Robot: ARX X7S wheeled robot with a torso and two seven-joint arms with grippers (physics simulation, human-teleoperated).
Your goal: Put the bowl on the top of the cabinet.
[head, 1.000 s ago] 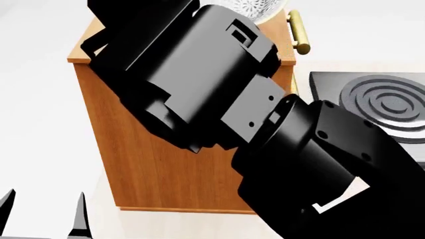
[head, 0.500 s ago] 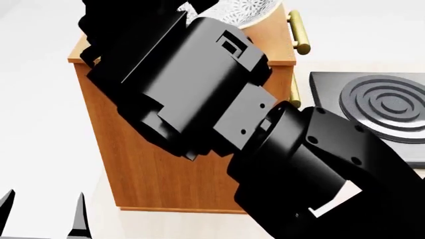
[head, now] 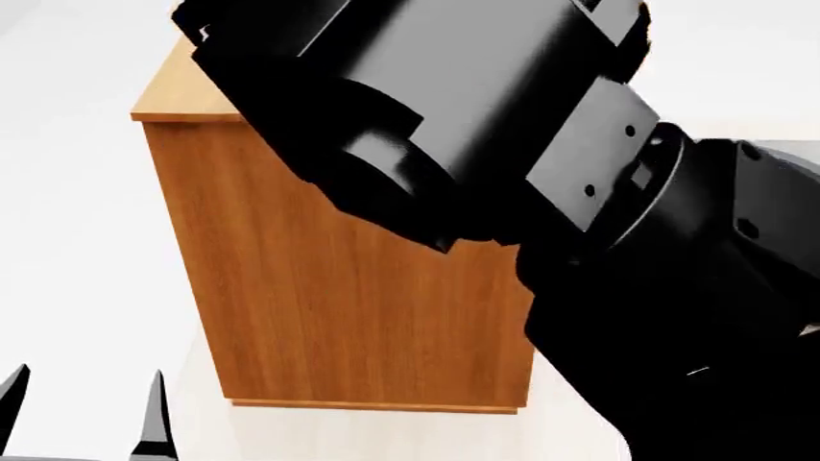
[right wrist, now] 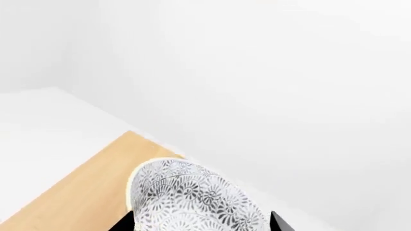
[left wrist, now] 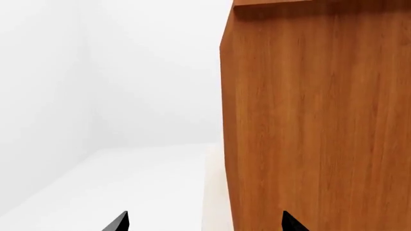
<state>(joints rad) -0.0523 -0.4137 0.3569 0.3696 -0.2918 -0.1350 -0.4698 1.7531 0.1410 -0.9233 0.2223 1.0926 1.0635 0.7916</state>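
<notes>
In the right wrist view the white bowl (right wrist: pixel 192 197) with its grey leaf pattern lies beyond the fingertips of my right gripper (right wrist: pixel 202 224), which is open. It rests on the cabinet's light wood top (right wrist: pixel 77 192). In the head view my black right arm (head: pixel 513 163) covers the bowl and most of the cabinet top; the cabinet's orange-brown side (head: pixel 333 307) shows below it. My left gripper (head: pixel 84 423) is low at the front left, open and empty, and faces the cabinet side (left wrist: pixel 314 120).
A sliver of a dark grey slab (head: pixel 784 149) shows at the right behind my right arm. A pale cream strip (left wrist: pixel 215 192) runs along the cabinet's foot. White floor and walls lie to the left of the cabinet.
My right arm has swung up and to the right in the head view. It now hides the bowl, the brass handles and most of the dark ringed slab. The left gripper has not moved.
</notes>
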